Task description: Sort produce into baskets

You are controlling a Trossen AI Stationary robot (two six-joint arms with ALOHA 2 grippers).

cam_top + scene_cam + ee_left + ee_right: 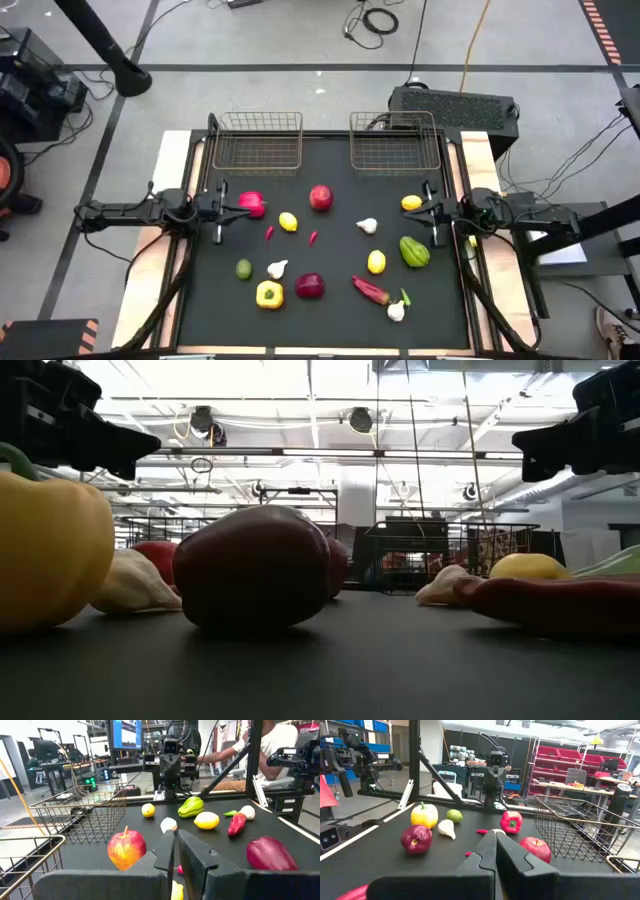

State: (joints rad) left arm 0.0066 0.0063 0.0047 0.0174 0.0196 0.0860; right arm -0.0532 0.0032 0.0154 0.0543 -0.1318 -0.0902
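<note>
The black table (330,240) carries everything. At its far edge stand the two baskets, the left basket (258,140) and the right basket (395,140), side by side and apart from each other; no produce shows inside them.

The left gripper (228,210) hovers at the left edge of the table with its fingers nearly pressed together and nothing between them. The right gripper (428,208) hovers at the right edge, fingers pressed together, also holding nothing. The two face each other across the table.

All the produce lies on the table between the grippers and nearer than the baskets. Just in front of the left gripper is a red pepper (251,204), then a lemon (288,222) and a red apple (321,197) further toward the middle. Just beside the right gripper lies another lemon (411,203), and near it, toward the front, a green pepper (414,251). A purple onion (310,286) and a yellow pepper (269,294) lie near the front edge, next to each other. A white garlic (367,226) sits in the middle, and a lime (243,268) lies in front of the left gripper, well apart from it.
</note>
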